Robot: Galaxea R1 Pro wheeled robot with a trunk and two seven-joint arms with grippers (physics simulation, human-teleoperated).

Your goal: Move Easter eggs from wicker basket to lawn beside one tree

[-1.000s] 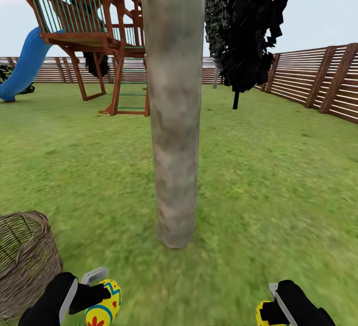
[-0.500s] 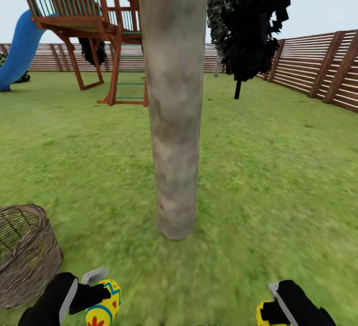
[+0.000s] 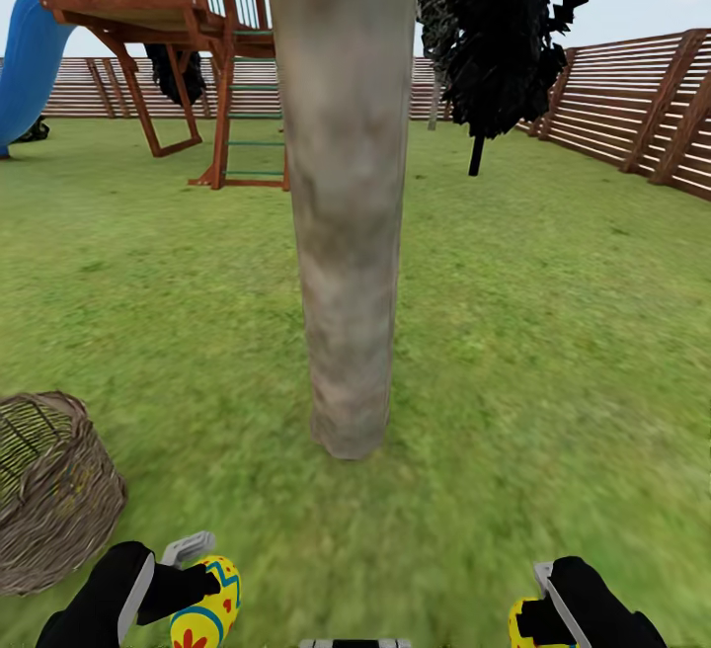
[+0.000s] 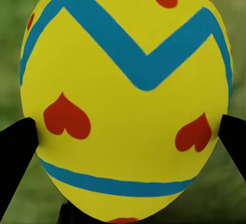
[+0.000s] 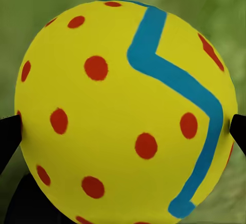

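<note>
- Left gripper (image 3: 197,591): black matte fingers (image 4: 15,157) closed on a smooth, glossy yellow egg (image 4: 125,106). It is oval, with one blue zigzag band, one plain blue band lower down, two red hearts and a few red dots.
- Right gripper (image 3: 538,618): dark fingers (image 5: 7,137) pressed against both sides of a second egg (image 5: 125,116). This one looks rounder from the wrist view; it is yellow with one bent blue stripe and about a dozen red dots.
- Two eggs can be counted, one per gripper. Both are held above the lawn (image 3: 553,332), a mottled, slightly blurred green.
- Basket (image 3: 49,490): rounded, brown open-weave wicker, standing on the grass just ahead of the left gripper and to its outer side. Whether anything lies inside cannot be told.
- Tree (image 3: 346,194): one thick, straight, pale grey-brown trunk with a blotchy, rough-looking surface, ahead and between the two grippers.
- Beyond it stand at least two black trees (image 3: 504,36) with blocky foliage, one wooden playset (image 3: 178,26) with a blue slide (image 3: 30,55), and a brown fence (image 3: 632,105) of horizontal slats.
</note>
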